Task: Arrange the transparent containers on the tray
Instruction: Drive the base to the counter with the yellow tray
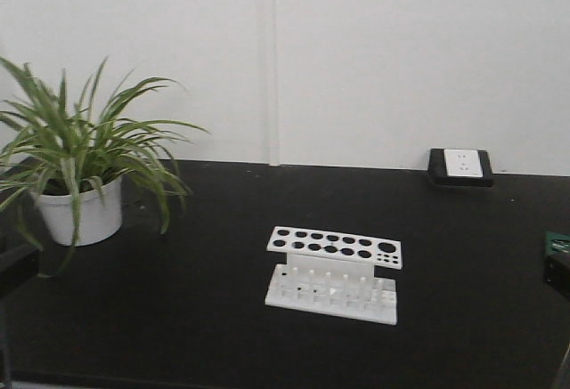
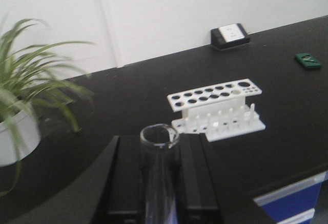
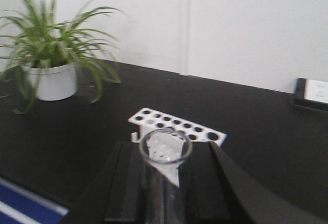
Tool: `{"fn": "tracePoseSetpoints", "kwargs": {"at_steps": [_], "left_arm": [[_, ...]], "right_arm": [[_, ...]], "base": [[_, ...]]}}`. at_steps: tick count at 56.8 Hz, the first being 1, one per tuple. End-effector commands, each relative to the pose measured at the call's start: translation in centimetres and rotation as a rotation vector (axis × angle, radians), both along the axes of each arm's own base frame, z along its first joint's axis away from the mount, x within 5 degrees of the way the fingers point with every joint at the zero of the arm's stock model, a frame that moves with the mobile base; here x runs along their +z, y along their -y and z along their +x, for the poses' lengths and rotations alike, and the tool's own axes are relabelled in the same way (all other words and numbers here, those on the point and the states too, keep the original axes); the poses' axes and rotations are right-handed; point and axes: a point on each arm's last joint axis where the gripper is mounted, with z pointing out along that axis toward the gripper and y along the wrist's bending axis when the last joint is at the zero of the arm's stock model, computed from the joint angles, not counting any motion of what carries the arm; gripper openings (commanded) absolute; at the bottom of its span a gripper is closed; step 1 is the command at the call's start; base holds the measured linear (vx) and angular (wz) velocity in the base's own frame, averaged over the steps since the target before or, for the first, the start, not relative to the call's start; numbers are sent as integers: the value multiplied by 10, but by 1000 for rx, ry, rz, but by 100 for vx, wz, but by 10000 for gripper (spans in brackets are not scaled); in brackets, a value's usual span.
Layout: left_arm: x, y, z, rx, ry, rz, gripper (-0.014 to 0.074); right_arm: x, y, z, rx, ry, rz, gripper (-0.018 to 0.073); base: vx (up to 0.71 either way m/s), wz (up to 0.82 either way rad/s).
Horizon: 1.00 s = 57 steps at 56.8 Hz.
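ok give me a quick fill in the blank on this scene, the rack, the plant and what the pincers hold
1. Every hole in the white rack on the black table is ____.
2. In the exterior view, the potted plant stands to the rack's ____.
3. The left pincer grips one glass tube and the right pincer grips a second glass tube, so ____ tubes are held in all.
Missing words: empty; left; two.

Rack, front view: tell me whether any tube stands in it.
No, the rack has all holes dark and open, no glass rising from them.
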Motion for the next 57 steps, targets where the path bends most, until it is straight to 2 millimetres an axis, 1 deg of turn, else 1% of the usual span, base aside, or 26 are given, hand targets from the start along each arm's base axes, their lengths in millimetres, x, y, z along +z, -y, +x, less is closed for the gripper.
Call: {"fn": "tracePoseSetpoints", "kwargs": {"at_steps": [1,57], "left_arm": [[20,1,-2,-15,111,-49,0],[20,1,-2,-15,111,-49,0]], "right_arm": [[16,-2,-2,30,97,26,-9],[16,-2,-2,29,96,26,-9]], "base": [[-31,47],[-33,40]]}}
